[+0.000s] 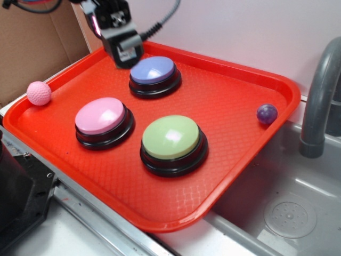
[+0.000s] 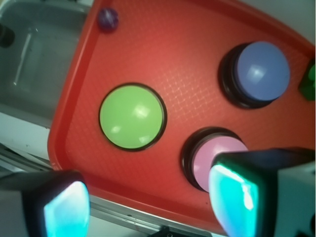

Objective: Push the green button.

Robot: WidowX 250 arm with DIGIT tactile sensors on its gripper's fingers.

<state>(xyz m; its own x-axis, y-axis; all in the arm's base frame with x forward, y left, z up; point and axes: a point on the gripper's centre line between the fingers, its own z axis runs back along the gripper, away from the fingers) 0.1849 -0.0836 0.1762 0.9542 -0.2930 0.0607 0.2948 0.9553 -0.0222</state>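
Gripper (image 2: 148,207) spread wide, empty, hovers upper left; green button (image 1: 171,137) centre frame, rigid glossy dome, likely slippery, press dead centre

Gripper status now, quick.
Gripper: open, holding nothing; its fingers are spread wide apart, and it is above the tray, not touching the green button.
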